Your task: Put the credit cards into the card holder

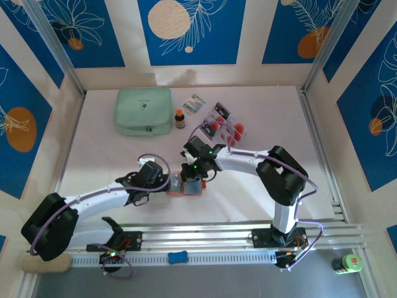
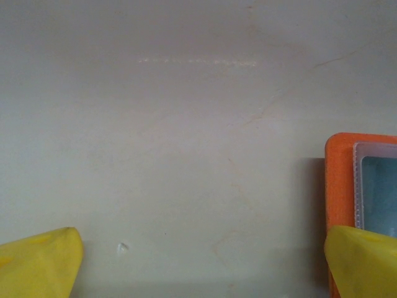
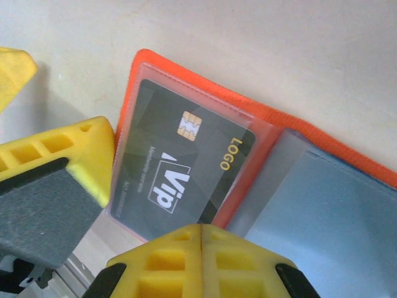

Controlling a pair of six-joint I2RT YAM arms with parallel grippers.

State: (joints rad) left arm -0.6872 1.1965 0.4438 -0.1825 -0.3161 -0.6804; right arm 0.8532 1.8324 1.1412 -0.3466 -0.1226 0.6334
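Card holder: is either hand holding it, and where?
No grip. The right hand is shut on nothing above the card holder; the left hand is open, one fingertip over its orange edge.

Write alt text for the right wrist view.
An open orange card holder lies on a pale table, a dark VIP card tucked in its clear pocket. The shut, yellow right gripper shows at the bottom edge.
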